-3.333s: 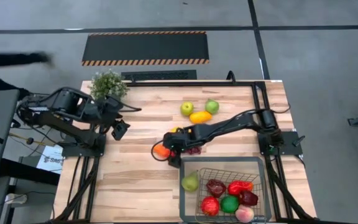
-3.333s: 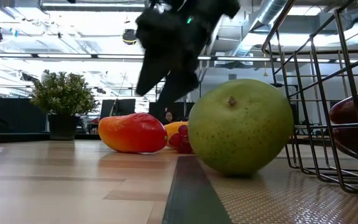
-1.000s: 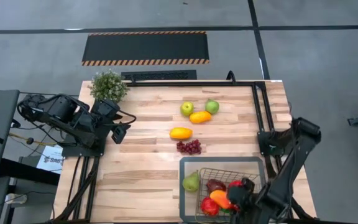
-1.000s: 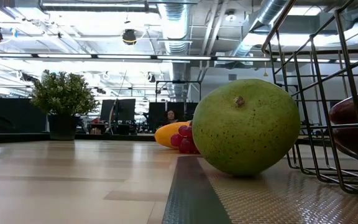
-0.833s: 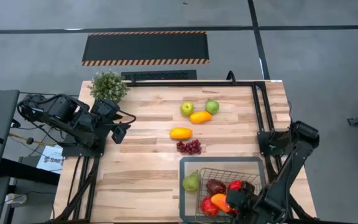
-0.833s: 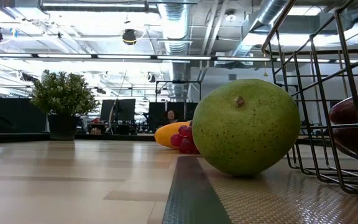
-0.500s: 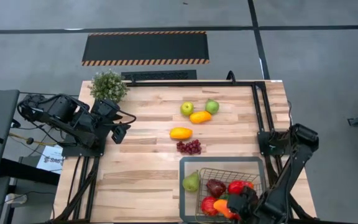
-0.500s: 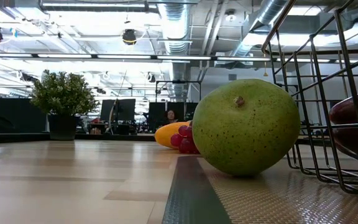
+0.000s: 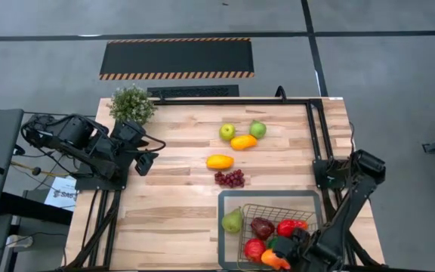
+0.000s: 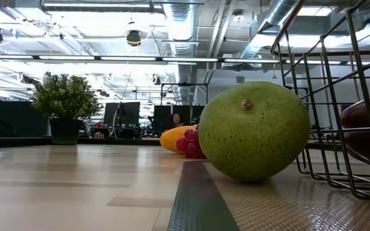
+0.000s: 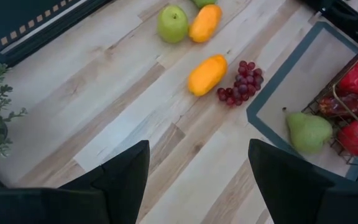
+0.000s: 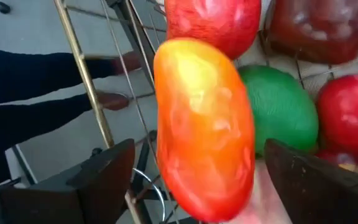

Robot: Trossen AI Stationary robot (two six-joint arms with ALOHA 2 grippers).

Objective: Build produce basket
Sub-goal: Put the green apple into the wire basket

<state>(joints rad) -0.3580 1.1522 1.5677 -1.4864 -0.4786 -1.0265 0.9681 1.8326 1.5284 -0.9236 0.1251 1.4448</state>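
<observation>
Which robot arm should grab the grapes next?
Probably the right. The left's open pincer already faces the grapes across bare wood, but the right pincer is the one busy over the basket, its fingers spread around an orange-red fruit.

Basket (image 9: 227,198) near edge and right end effector (image 9: 289,255) cut off at high view's bottom, low view crops the basket (image 10: 313,90) and a dark red fruit (image 10: 368,128) at its right edge, pear (image 10: 254,130) hides most of grapes (image 10: 190,145) and yellow fruit (image 10: 175,136).
</observation>
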